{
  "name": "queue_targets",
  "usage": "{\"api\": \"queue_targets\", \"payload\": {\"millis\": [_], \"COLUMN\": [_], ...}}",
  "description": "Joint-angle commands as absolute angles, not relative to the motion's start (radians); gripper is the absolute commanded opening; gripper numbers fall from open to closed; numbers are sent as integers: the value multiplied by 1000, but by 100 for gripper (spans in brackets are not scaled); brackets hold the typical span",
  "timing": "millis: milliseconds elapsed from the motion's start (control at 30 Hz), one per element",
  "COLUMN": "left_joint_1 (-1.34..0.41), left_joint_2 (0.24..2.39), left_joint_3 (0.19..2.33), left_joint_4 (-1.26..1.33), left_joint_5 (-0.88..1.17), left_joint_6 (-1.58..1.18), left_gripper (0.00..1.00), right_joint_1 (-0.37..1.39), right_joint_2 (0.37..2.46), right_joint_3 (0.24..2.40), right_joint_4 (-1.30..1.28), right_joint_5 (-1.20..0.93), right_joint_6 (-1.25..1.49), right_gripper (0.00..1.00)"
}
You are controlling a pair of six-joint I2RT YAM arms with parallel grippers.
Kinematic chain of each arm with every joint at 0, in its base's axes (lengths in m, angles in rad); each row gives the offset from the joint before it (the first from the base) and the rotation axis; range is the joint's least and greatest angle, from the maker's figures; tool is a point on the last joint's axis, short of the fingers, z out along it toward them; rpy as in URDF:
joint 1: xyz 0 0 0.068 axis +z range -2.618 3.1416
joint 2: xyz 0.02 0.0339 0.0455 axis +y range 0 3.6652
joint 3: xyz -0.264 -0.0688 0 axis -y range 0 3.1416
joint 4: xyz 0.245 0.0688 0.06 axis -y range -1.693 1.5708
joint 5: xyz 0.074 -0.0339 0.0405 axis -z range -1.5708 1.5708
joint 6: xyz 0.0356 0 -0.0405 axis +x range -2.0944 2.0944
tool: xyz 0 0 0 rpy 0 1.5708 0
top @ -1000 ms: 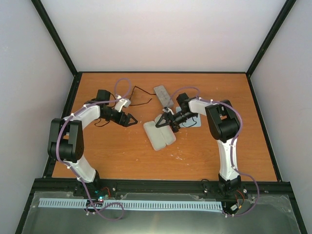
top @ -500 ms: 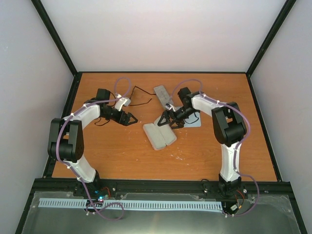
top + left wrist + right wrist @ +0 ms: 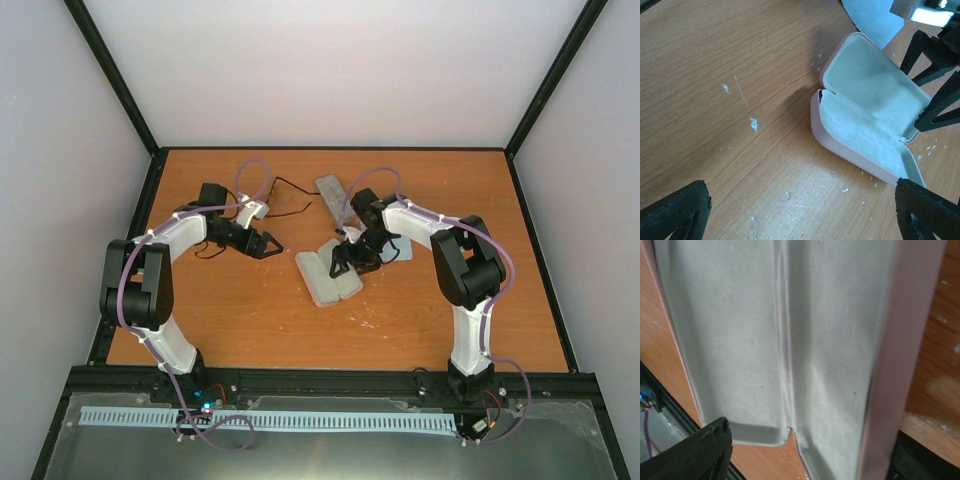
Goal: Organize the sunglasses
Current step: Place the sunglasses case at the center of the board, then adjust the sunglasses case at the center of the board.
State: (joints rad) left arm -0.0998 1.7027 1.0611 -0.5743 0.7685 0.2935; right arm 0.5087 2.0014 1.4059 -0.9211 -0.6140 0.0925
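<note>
The sunglasses (image 3: 296, 189) lie at the back as a thin black outline, partly hidden behind my left wrist. An open pink case (image 3: 322, 283) with pale lining lies mid-table, also seen in the left wrist view (image 3: 865, 125). My right gripper (image 3: 345, 262) points down over its right half, open. In the right wrist view its jaws (image 3: 805, 460) stand wide on either side of the case lining (image 3: 765, 340); I cannot tell whether they touch it. My left gripper (image 3: 268, 245) hangs open and holds nothing, left of the case, above bare wood (image 3: 802, 215).
A grey case (image 3: 335, 193) lies behind the pink one. A light-blue cloth (image 3: 398, 250) sits under the right forearm and shows at the top of the left wrist view (image 3: 875, 15). White specks dot the wooden table (image 3: 250, 320). Black frame rails border it.
My right gripper has swung round and come down over the right half of the pink case, and its jaws have narrowed a little. The left arm has barely moved.
</note>
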Motion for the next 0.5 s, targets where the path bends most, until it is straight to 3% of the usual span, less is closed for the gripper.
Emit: {"api": "queue_targets", "payload": {"millis": [0,267,333,467], "left_joint_1": [-95,-95,-95,-95], "left_joint_2": [1710,1708,1708,1707], "left_joint_3": [1071,1059,1057,1055], "left_joint_4": [-562,-552,-550,-547], "left_joint_5": [790,793,794,796], "left_joint_6": [302,296,295,293], "left_gripper": [99,100,99,99], "right_joint_1": [512,520,524,529], "right_joint_2": [1964,1965,1971,1973], "right_joint_3": [1393,1389,1396,1406], "right_joint_4": [-910,-910,-917,-925], "right_joint_5": [-565,-564,-564,-554], "right_joint_6": [118,129,128,127], "right_gripper": [70,51,40,38]}}
